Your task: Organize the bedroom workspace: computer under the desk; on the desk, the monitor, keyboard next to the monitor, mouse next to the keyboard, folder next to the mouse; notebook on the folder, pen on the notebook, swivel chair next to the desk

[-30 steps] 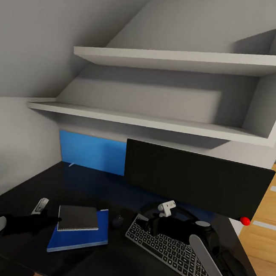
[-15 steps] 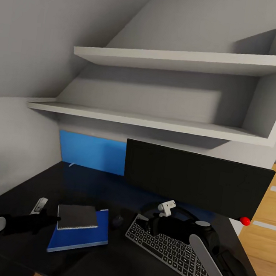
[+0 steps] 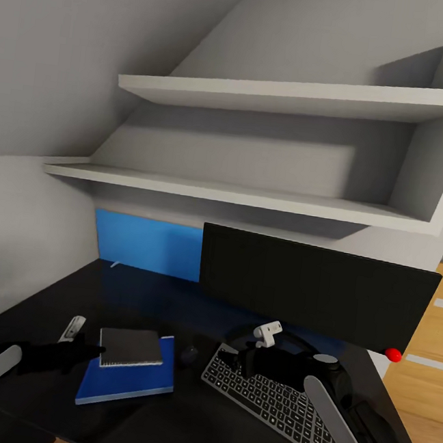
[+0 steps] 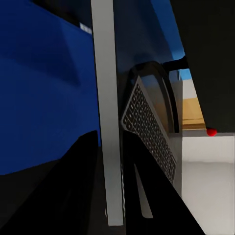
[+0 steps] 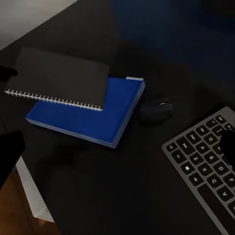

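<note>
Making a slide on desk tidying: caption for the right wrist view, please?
Spiral notebook held askew above the blue folder, with the mouse and keyboard alongside on the black desk.

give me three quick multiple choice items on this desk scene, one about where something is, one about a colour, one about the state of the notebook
1. Where does the mouse lie?
A. between the folder and the keyboard
B. on the wall shelf
C. on top of the monitor

2. What colour is the folder?
A. red
B. bright blue
C. yellow

3. How is the notebook positioned?
A. standing upright against the monitor
B. open on the keyboard
C. closed and held level above the folder

Answers:
1. A, the right wrist view shows the mouse on the desk with the folder on one side and the keyboard on the other.
2. B, its cover shows bright blue under the notebook in the head view.
3. C, its dark cover is shut and it is held level above the folder by the left gripper at its edge.
</note>
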Controlling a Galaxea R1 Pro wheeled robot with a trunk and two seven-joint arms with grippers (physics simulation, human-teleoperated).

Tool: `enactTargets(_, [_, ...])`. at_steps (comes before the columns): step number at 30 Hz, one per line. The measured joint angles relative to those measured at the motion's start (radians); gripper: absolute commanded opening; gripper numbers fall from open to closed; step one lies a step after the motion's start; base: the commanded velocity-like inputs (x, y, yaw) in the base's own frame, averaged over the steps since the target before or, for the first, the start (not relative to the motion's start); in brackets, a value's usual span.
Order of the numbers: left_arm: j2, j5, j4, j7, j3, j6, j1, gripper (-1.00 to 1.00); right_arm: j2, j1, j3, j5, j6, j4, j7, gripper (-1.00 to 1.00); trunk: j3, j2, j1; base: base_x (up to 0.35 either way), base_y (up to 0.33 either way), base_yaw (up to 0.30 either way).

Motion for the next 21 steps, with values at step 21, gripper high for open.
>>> enactTargets(21, [-0.015,0.007,0.001,0.006,0.001,0.003,-0.011,-1.0,0.0,-0.001,-0.001,0.0,0.0,0.0,0.0,1.0,0.0,0.0,0.0,0.0,0.0,0.0])
